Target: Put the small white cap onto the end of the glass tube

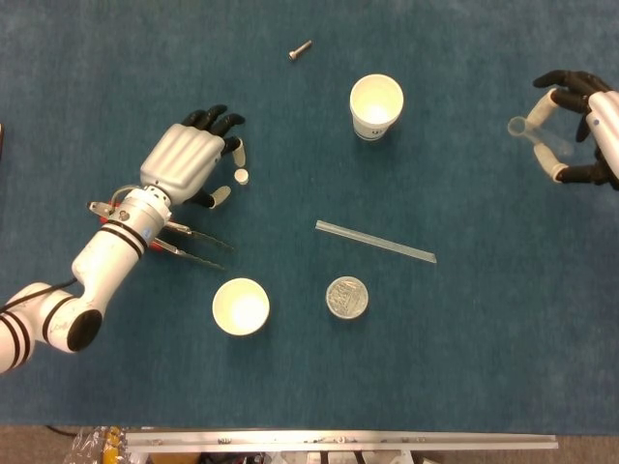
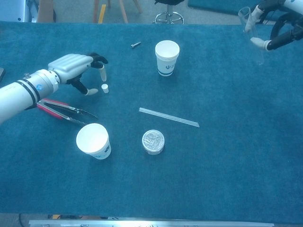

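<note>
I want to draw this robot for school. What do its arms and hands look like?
The left arm is a glossy white tube with thin black rings near the wrist and a round black cap at a joint. The left hand has a ribbed silver-white back, black fingers and cream-coloured fingertips. The right hand matches: pale shell, black fingers, cream tips. Its arm is out of view.

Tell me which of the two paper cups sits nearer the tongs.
The paper cup at the table's front, just beyond the tongs' tips. The other cup stands toward the far side, near the screw.
</note>
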Controlling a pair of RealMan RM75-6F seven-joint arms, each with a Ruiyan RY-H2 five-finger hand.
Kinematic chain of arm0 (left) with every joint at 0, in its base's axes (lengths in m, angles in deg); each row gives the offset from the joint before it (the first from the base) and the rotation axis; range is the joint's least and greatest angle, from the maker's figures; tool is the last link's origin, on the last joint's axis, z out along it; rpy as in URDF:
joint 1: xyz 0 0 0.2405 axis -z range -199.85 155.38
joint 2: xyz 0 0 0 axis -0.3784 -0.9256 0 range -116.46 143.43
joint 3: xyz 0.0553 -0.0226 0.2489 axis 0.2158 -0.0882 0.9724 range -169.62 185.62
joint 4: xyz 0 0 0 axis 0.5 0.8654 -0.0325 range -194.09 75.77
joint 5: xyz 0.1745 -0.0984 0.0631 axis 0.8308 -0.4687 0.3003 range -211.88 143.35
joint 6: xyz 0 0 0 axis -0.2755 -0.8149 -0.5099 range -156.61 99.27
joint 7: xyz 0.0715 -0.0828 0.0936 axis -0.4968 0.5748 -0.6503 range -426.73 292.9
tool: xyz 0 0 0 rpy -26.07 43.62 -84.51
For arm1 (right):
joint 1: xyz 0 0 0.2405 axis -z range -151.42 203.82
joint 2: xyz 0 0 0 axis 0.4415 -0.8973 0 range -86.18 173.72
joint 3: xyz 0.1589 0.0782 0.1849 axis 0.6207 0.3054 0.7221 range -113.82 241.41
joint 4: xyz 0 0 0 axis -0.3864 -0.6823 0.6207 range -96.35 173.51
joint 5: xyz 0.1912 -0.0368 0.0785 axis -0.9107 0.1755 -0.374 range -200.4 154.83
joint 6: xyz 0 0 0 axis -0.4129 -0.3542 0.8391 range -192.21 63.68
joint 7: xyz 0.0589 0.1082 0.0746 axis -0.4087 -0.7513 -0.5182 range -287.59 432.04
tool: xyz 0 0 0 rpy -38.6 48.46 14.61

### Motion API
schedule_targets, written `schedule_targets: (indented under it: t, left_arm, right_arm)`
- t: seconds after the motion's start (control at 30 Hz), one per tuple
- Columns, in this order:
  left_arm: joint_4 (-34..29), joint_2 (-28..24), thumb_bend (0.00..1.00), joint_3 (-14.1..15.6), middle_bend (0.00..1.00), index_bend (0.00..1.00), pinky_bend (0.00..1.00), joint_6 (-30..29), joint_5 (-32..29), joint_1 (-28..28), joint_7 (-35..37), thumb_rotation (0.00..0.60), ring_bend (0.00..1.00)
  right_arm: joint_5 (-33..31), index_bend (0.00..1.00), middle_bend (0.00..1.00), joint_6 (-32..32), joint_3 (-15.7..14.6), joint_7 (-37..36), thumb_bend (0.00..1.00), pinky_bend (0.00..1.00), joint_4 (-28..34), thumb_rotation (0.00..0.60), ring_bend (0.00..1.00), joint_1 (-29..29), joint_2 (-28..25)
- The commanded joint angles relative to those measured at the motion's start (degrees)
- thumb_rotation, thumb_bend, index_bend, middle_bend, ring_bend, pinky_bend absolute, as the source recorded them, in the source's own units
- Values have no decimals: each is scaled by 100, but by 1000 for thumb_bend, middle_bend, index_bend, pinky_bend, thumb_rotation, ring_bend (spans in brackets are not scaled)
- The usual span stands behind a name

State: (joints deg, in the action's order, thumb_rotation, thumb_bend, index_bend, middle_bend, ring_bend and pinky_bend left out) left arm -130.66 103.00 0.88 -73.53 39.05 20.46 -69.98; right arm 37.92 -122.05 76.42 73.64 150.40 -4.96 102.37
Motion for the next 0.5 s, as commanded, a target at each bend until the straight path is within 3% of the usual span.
schedule_targets:
  t: [0.03,0.5]
  left_arm:
    - [105,97,283,-12,108,396,46,34,-34,37,58,600,0]
    - [427,340,284,-1,113,416,45,107,-24,161,192,600,0]
  right_arm:
    - [7,661,253,-2,-1,-28,421,529,-14,600,190,7,-5]
    - [46,663,253,9,-28,-165,418,530,-100,600,190,55,-44]
